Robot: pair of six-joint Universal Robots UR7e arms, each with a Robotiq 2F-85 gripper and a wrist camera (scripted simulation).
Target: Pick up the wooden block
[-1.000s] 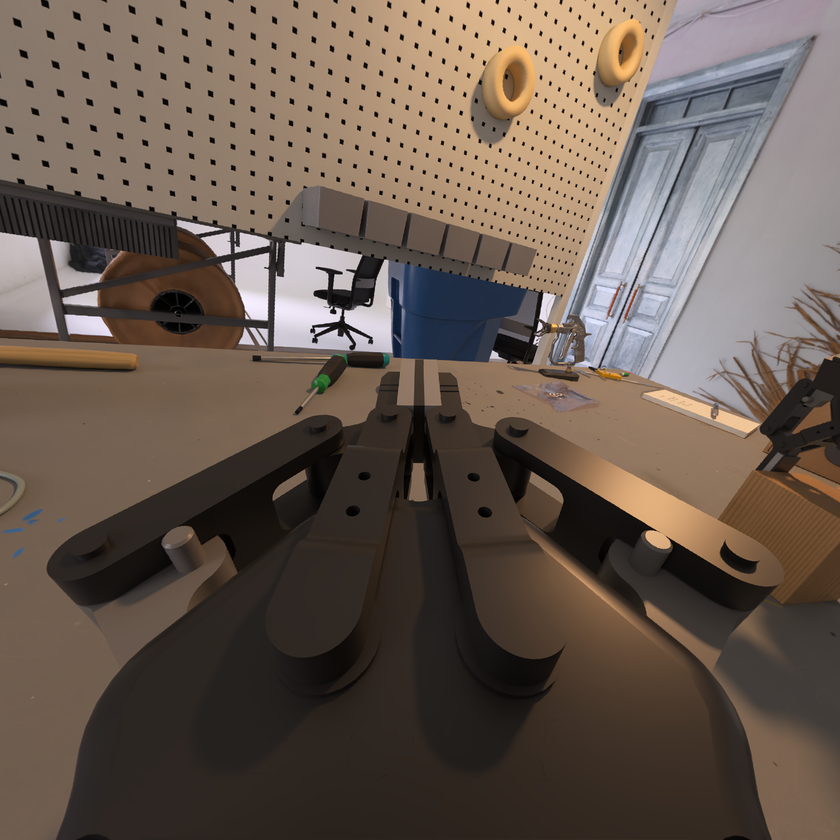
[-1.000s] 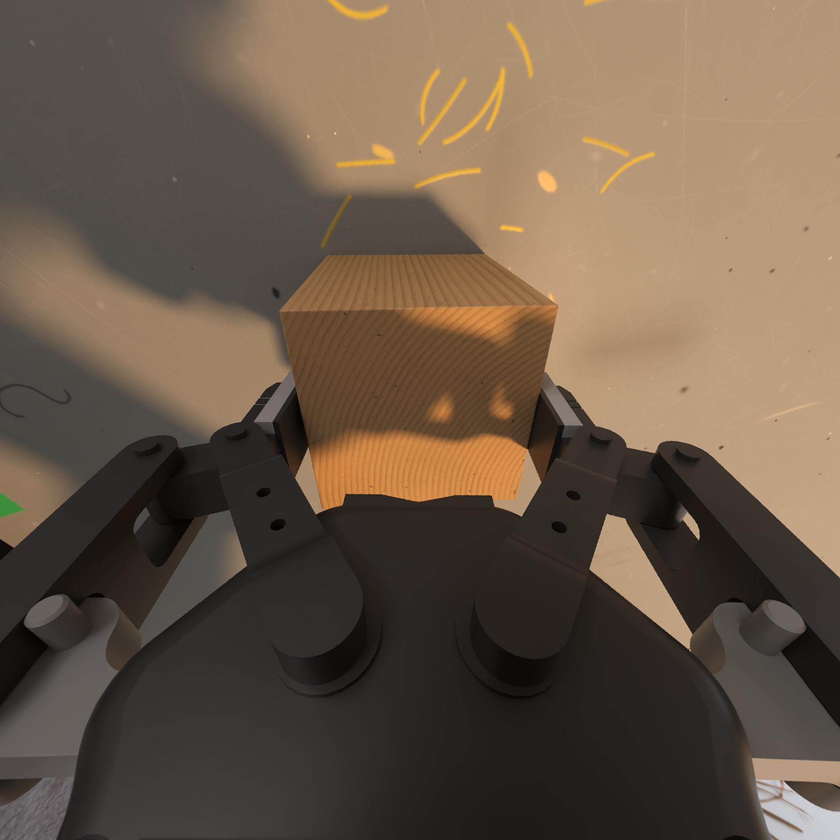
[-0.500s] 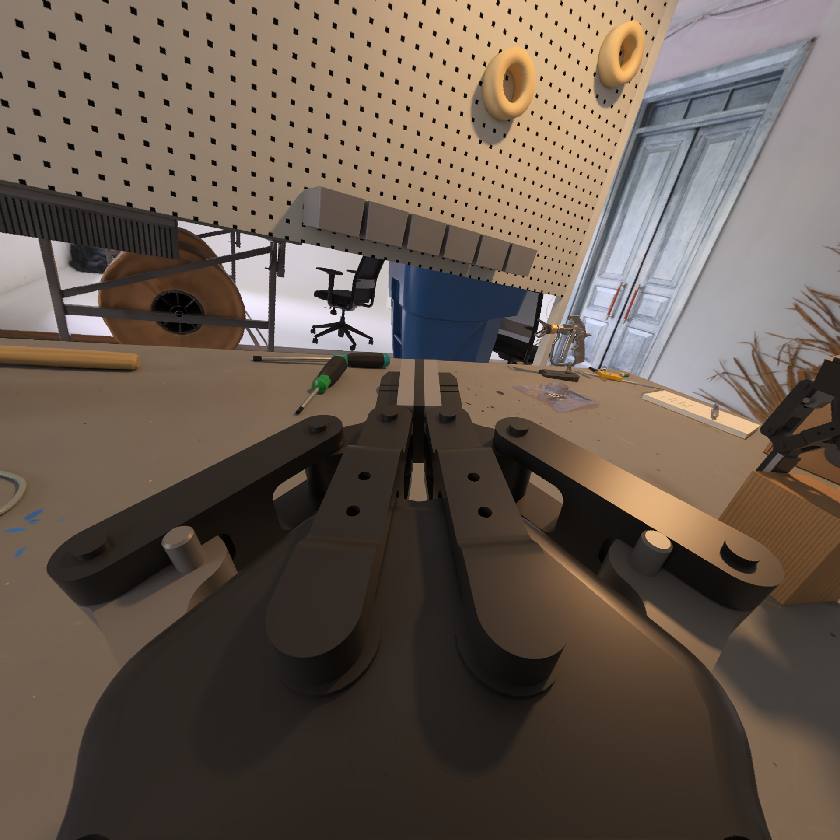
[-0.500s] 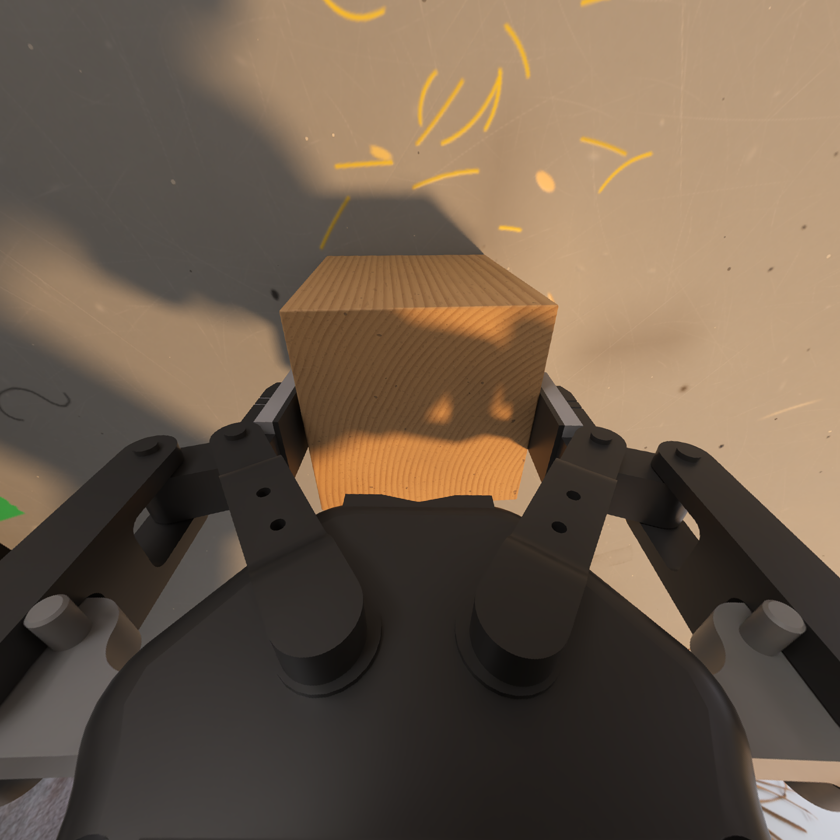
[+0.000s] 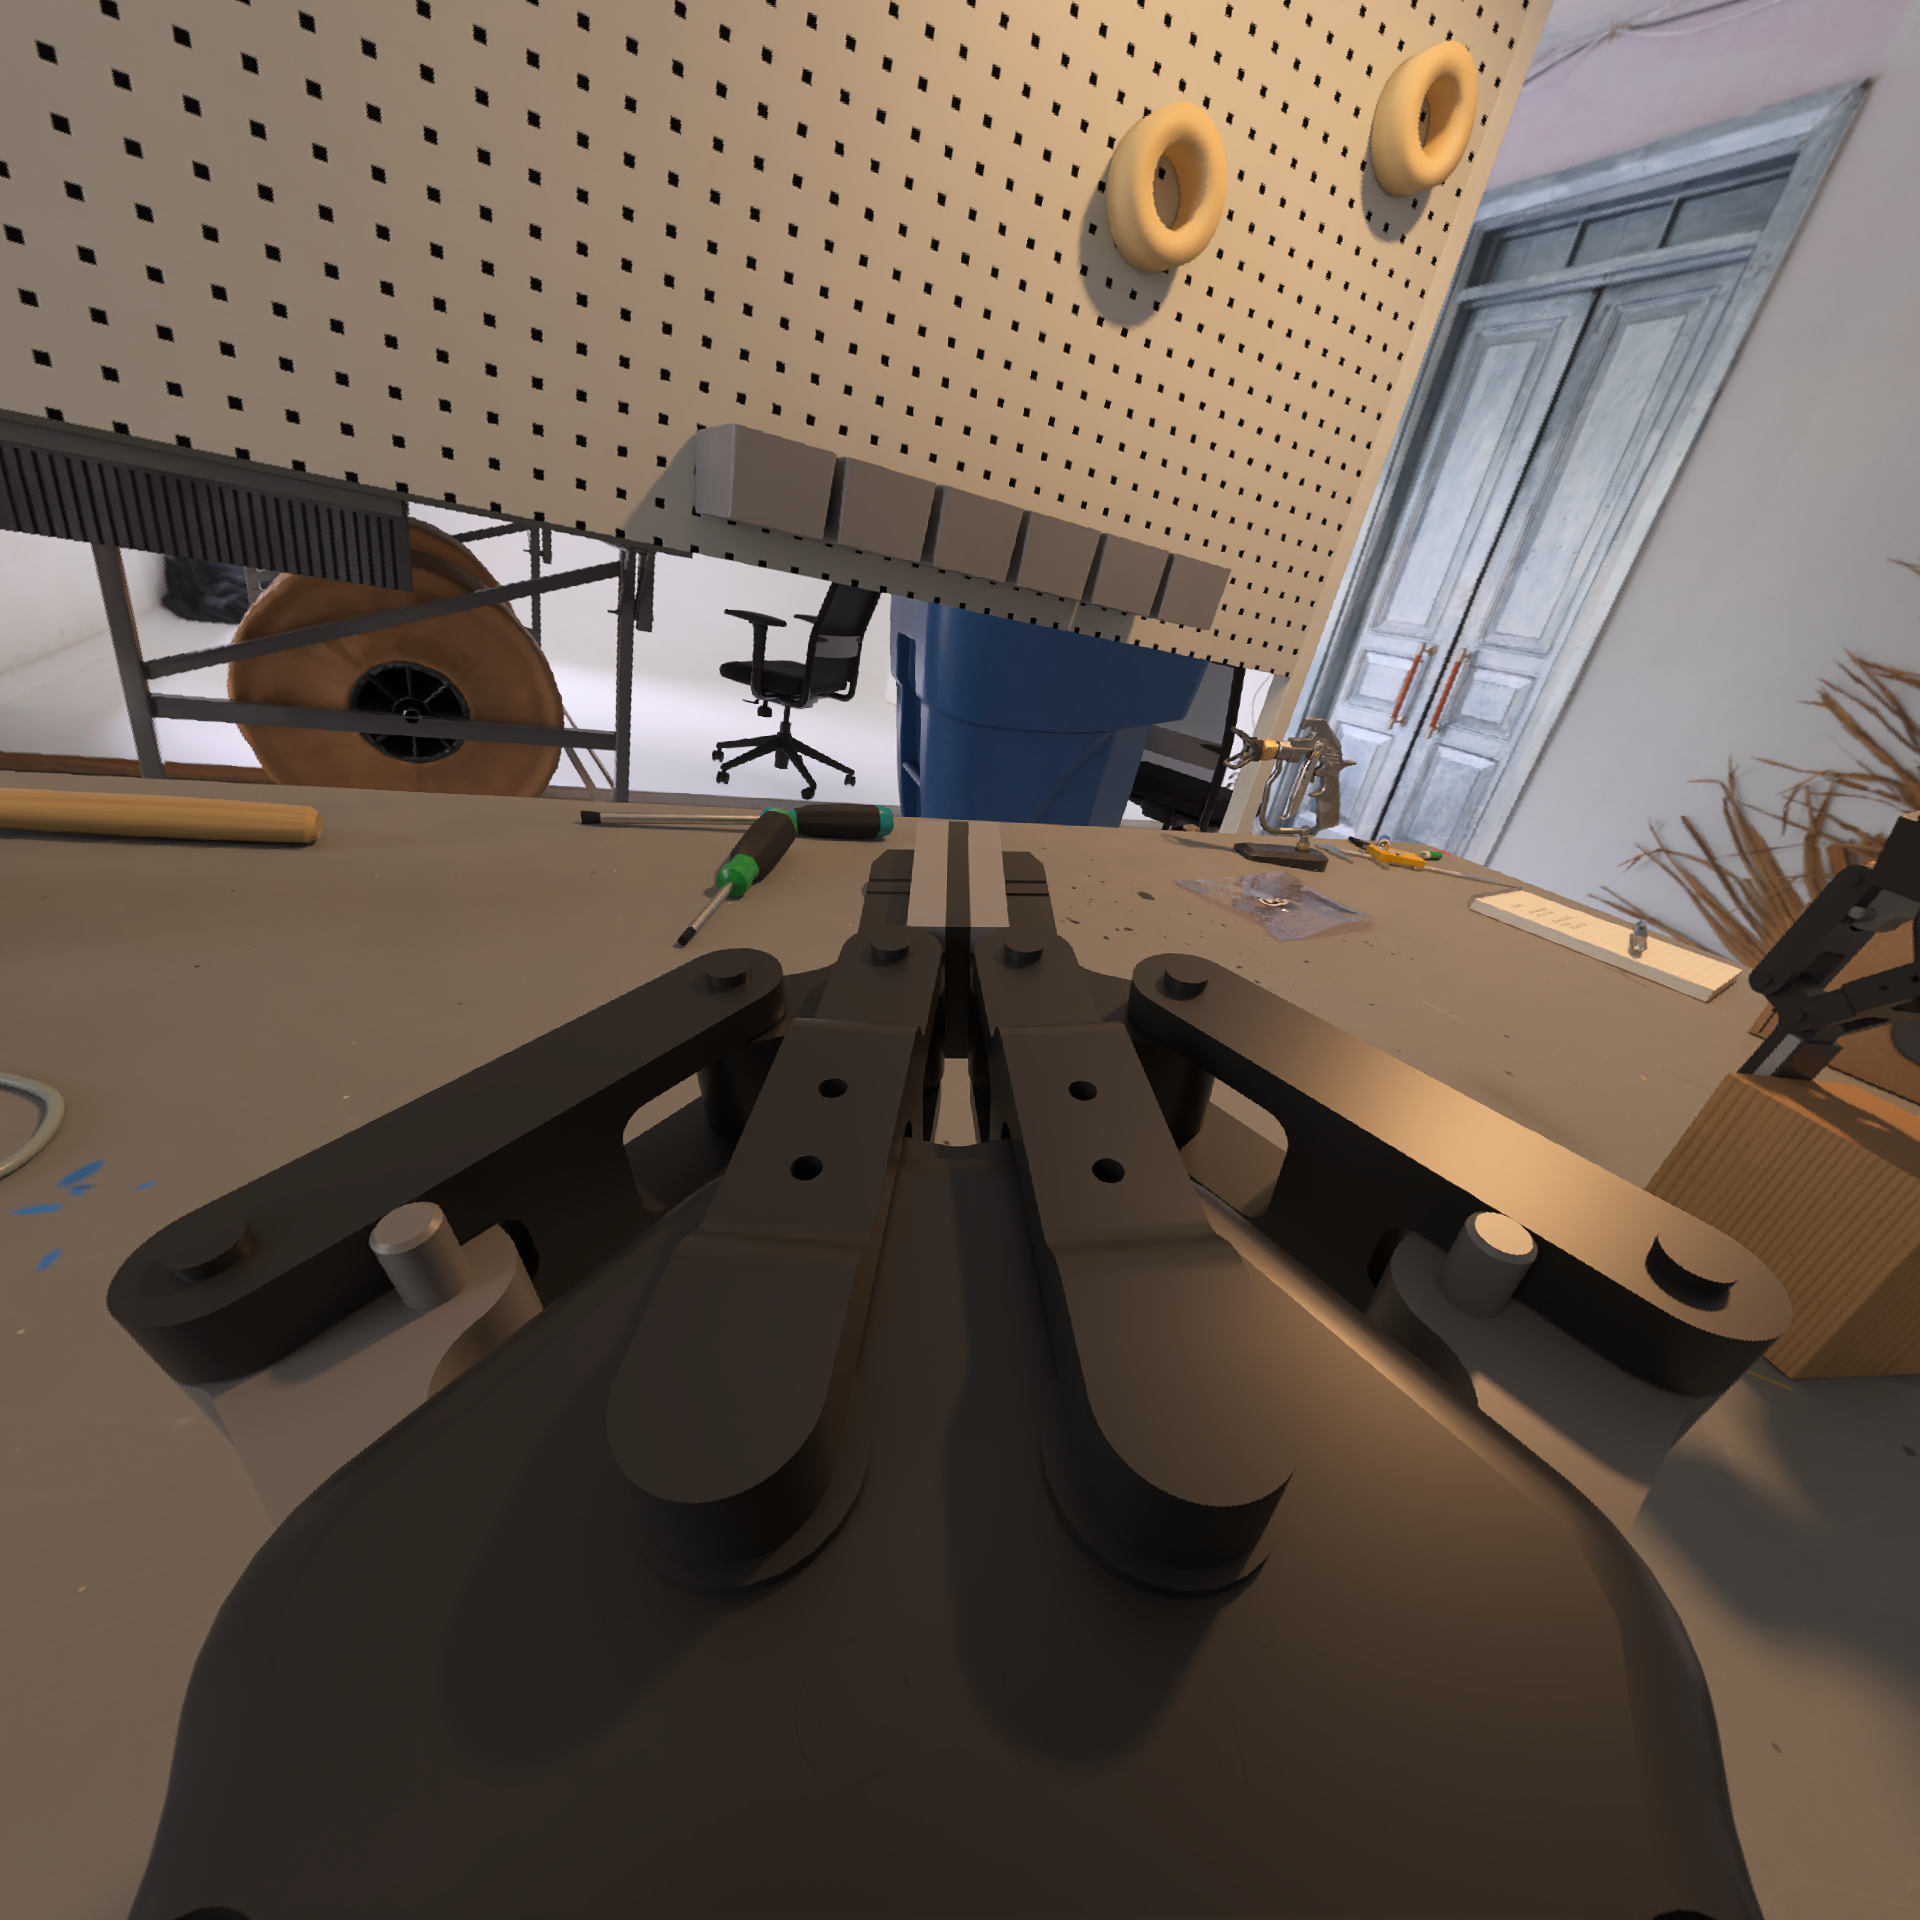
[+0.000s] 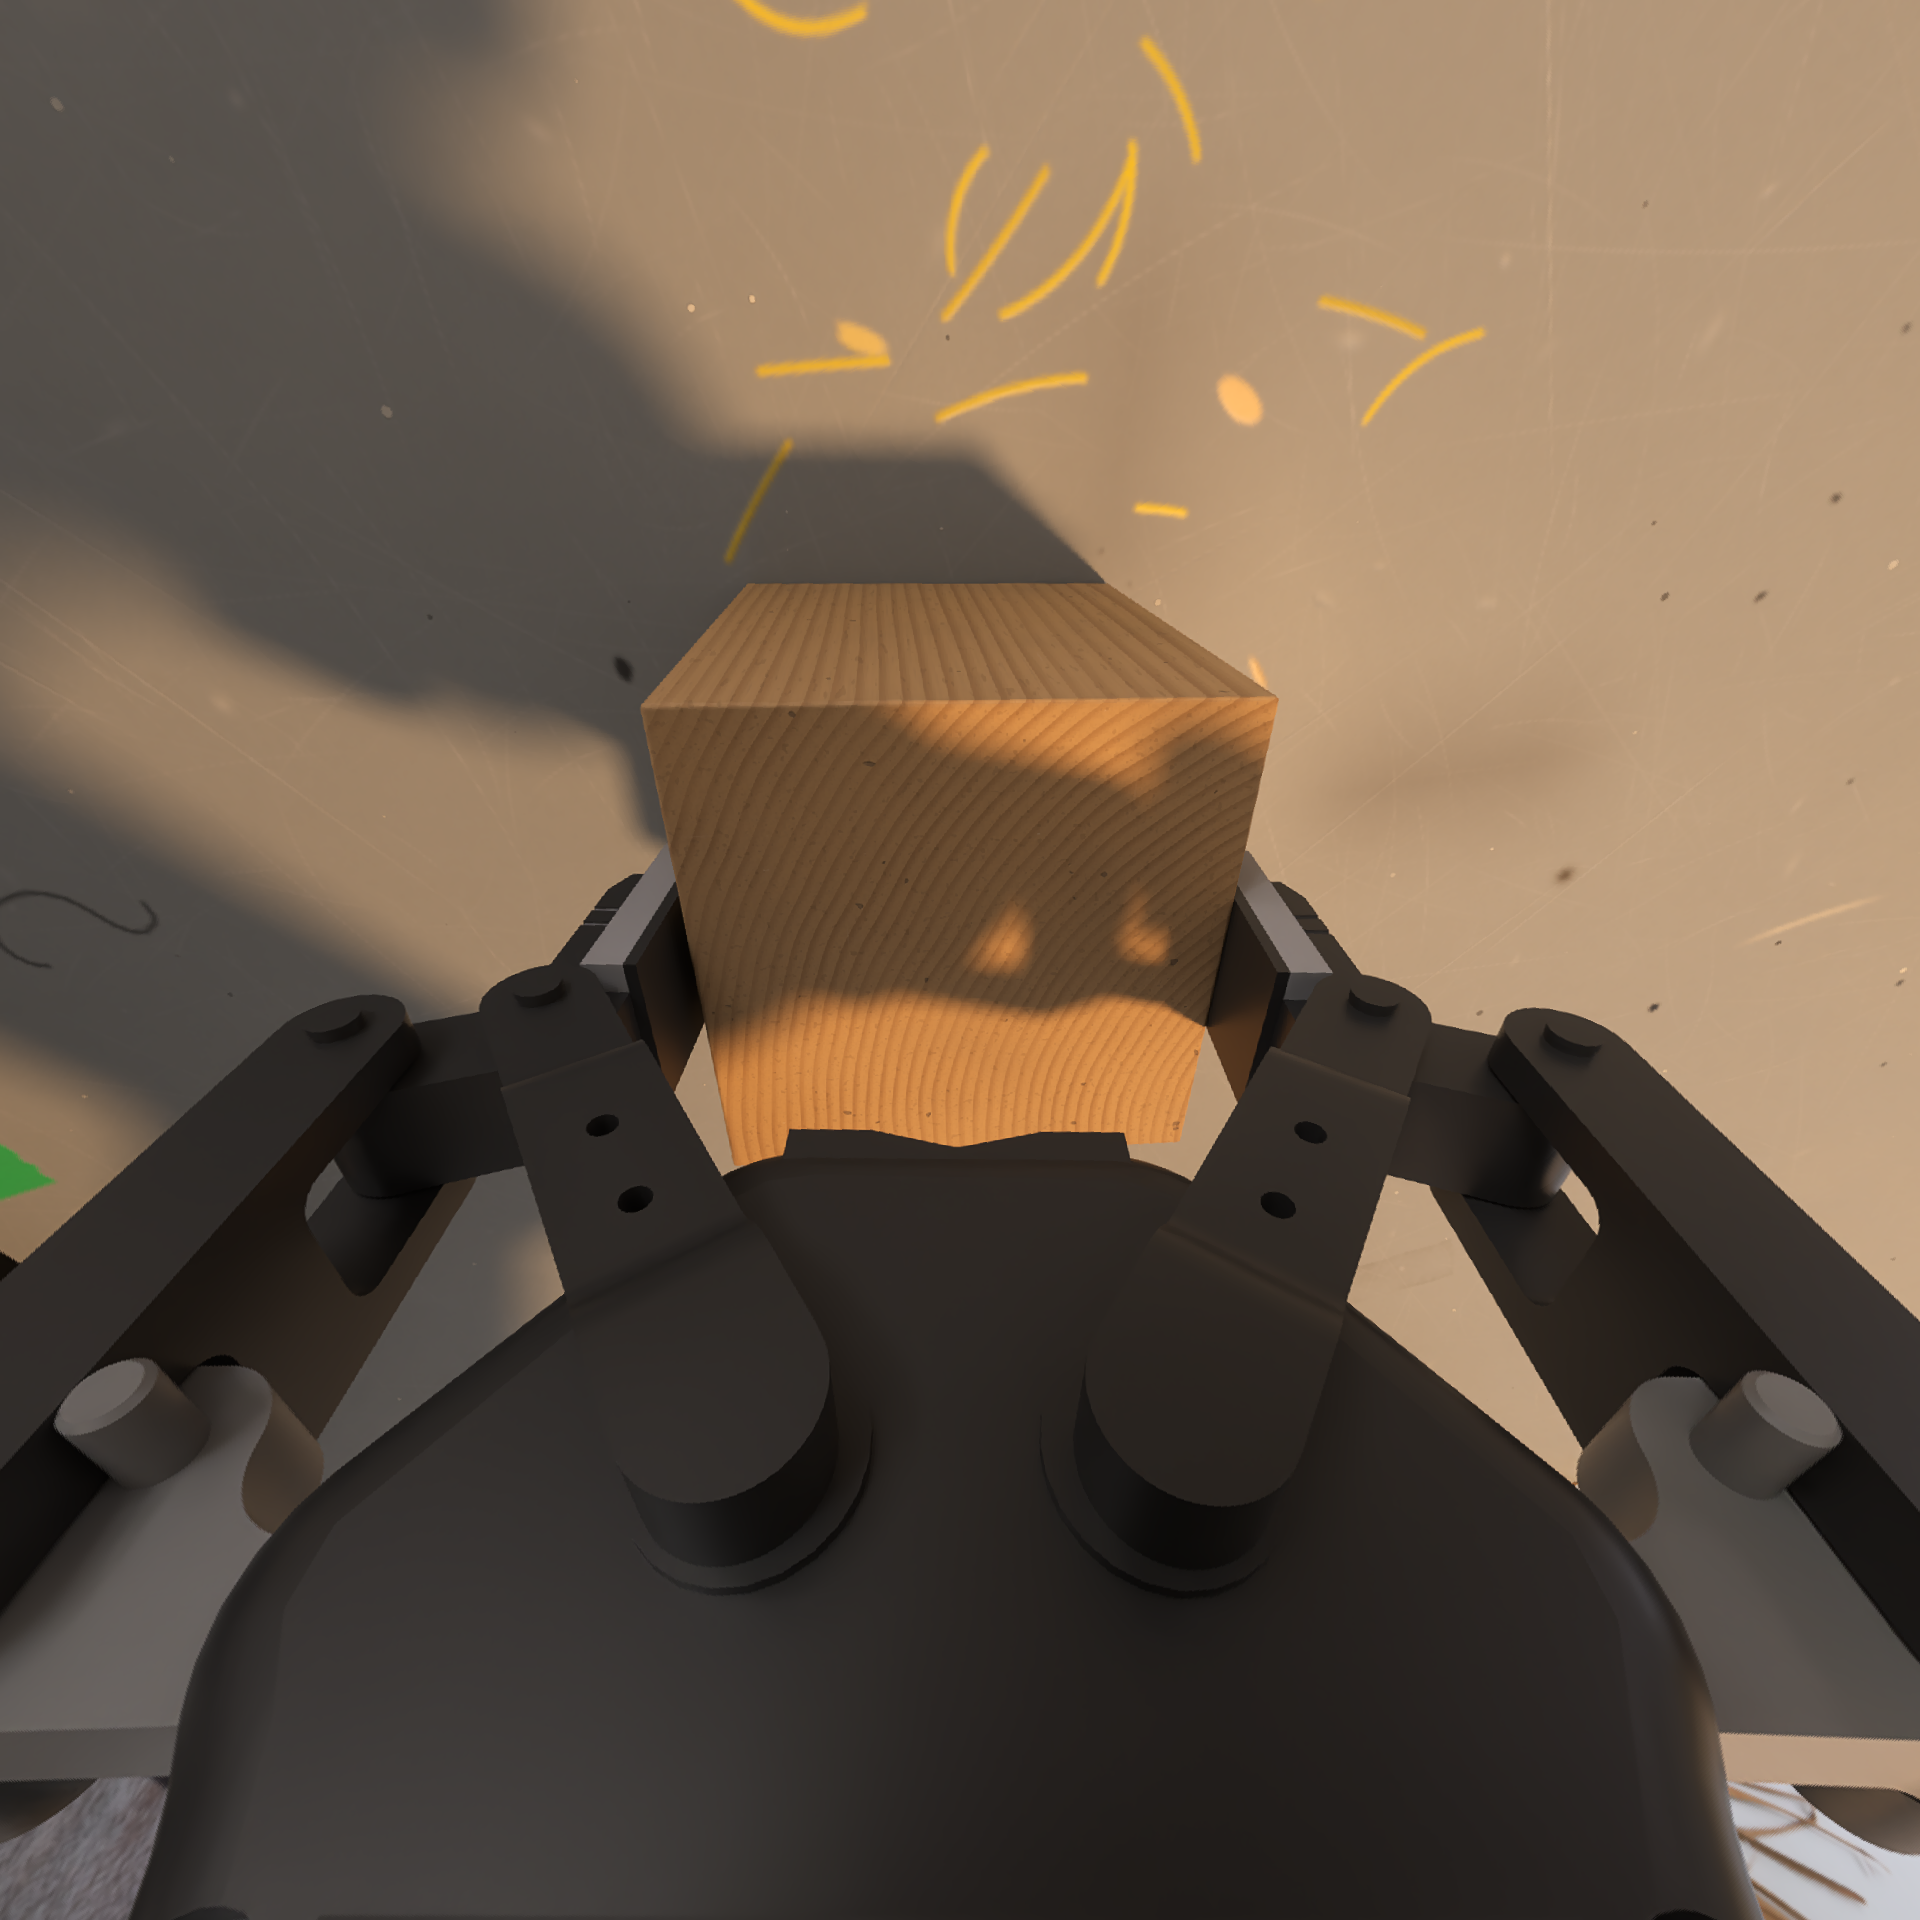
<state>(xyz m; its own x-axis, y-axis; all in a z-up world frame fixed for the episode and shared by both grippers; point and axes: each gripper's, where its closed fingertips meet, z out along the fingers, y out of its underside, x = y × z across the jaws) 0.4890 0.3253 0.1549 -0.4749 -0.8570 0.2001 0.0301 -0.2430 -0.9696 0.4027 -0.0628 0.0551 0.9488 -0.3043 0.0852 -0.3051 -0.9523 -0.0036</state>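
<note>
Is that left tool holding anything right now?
No, the left tool is shut on nothing; the wooden block sits in the right tool.

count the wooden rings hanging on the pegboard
2. One ring hangs on the pegboard toward its upper right; the second ring hangs further right and a little higher, near the board's edge. More could be outside the left wrist view.

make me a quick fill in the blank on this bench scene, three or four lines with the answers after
1. The right tool has its fingers on two opposite sides of the wooden ____.
2. The left tool has its fingers pressed together, holding ____.
3. Two pale rings hang on the ____ behind the bench.
4. The screwdriver lying on the bench has a black and ____ handle.

Missing words: block; nothing; pegboard; green
</note>
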